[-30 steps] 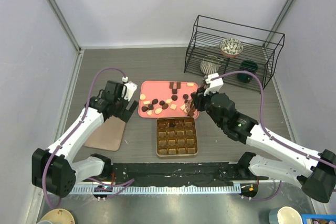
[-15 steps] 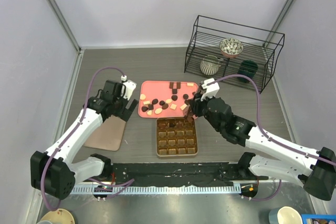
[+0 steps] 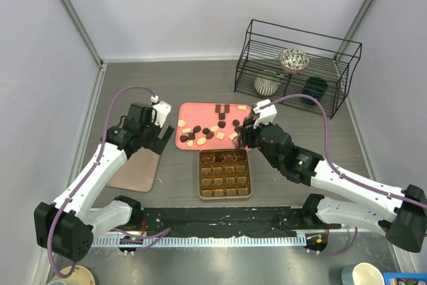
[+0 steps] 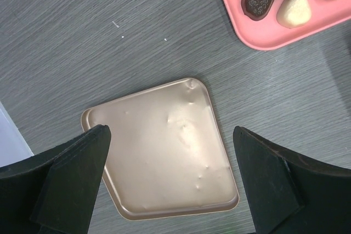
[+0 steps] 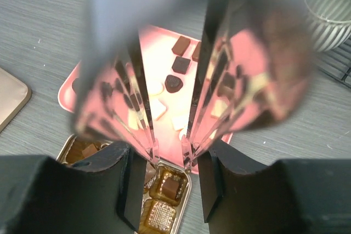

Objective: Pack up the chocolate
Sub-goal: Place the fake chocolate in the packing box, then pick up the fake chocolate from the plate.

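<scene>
Pink and smooth, carrying most of the chocolate [image 3: 209, 135] on the flat tray [image 3: 200, 110], ovals and squares pointing no common way; seating a few in the gold-brown gridded box [image 3: 200, 178]. Spreading the left fingers [image 4: 71, 179] wide over the dented lid [image 4: 164, 146]; parting the right fingers [image 5: 216, 176] narrowly, gripping nothing.

Centre of grey wooden table [image 3: 167, 78]: flat pink rectangular tray [image 3: 200, 113] strewn with bite-sized brown and cream chocolates [image 3: 205, 135]. Just in front: gold-brown gridded box [image 3: 225, 195]. Left of box: flat tan lid [image 3: 135, 171]. Behind, far right: black wire rack [image 3: 298, 39] holding 3 bowls [image 3: 293, 59].
</scene>
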Action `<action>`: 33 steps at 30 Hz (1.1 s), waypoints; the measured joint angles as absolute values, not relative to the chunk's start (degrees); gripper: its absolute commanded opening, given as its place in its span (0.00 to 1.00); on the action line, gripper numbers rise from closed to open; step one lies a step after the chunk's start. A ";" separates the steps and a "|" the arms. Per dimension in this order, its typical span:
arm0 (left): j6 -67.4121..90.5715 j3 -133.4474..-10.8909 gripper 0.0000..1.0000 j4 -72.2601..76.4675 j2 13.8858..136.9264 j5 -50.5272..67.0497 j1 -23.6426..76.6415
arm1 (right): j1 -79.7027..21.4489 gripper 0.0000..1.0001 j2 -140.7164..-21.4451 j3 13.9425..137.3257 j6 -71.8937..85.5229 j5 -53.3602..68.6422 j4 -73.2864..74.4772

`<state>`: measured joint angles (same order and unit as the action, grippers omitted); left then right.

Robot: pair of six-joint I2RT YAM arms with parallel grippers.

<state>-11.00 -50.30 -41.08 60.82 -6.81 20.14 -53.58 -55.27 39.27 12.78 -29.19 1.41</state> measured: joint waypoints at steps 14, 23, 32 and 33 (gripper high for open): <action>-11.00 -49.91 1.00 -41.25 60.47 -6.81 20.14 | -48.38 0.49 -77.43 56.69 6.39 -26.79 -6.48; -11.27 -49.43 1.00 -42.33 60.36 -6.81 20.14 | -41.01 0.50 -93.97 65.34 5.85 -21.47 -10.90; -11.42 -49.43 1.00 -43.27 59.40 -6.81 20.12 | -40.14 0.50 -101.86 70.50 4.80 -19.92 -14.70; -11.42 -49.43 0.99 -43.33 59.35 -6.83 20.12 | -40.03 0.50 -102.72 71.35 4.78 -19.99 -15.20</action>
